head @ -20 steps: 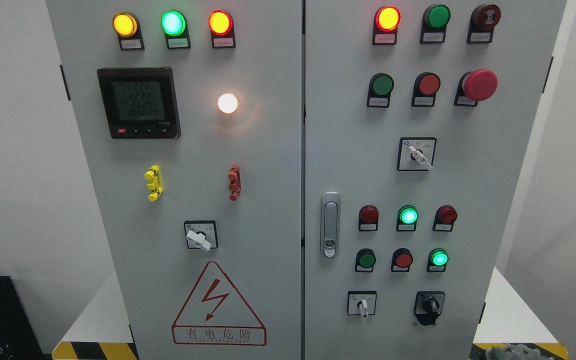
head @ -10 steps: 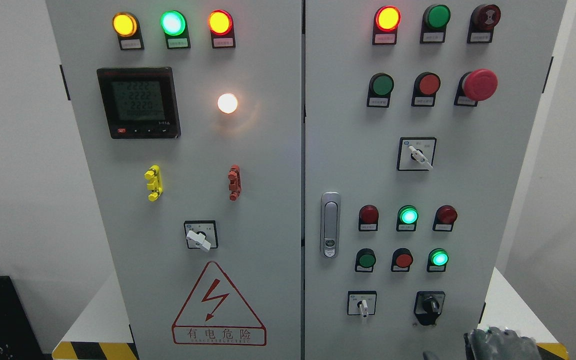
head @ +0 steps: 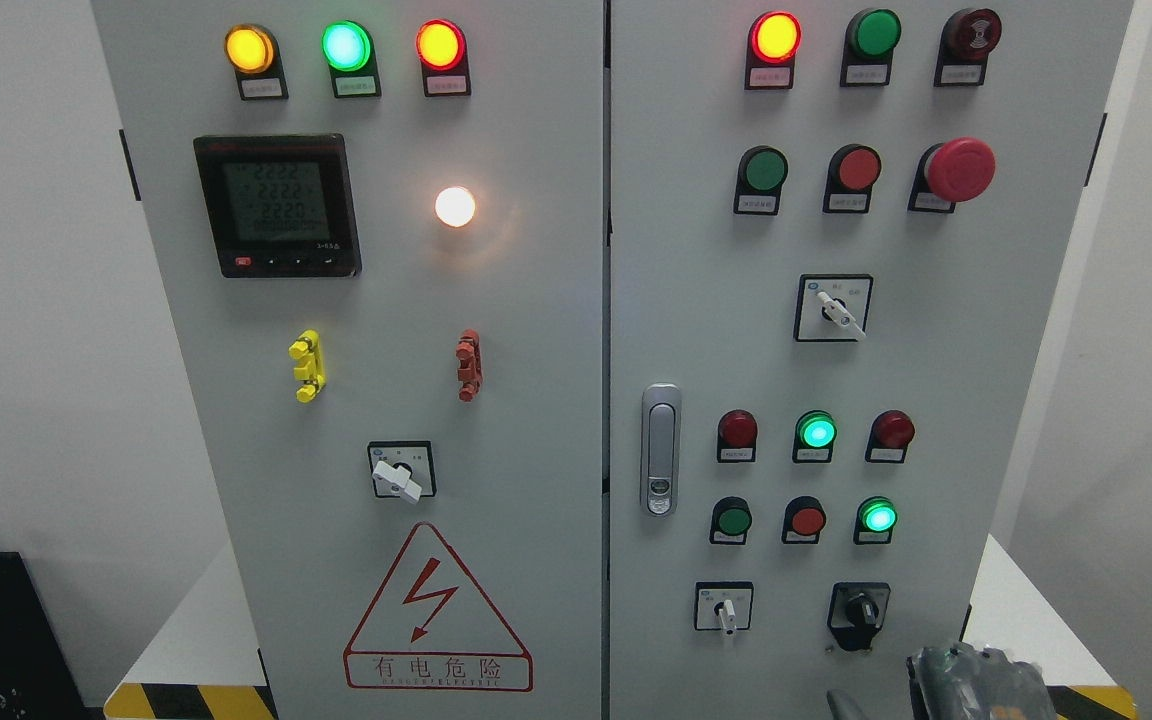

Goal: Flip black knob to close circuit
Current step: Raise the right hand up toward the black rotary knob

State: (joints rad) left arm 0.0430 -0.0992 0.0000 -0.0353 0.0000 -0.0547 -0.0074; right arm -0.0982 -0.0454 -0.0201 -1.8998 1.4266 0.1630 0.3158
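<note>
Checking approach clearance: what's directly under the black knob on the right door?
Under the black knob there is bare grey cabinet door, then the right hand rising at the bottom edge. The hand covers the door's lowest corner there.

"有电危险" on warning sign (head: 436, 620)

Only a small part of the robot was seen, at the bottom edge on the right: the right hand (head: 976, 685), dark grey to black. Its surface was wrapped in a glossy, crinkled covering on which pale highlights were caught. No cables, screws or markings could be made out.
</note>
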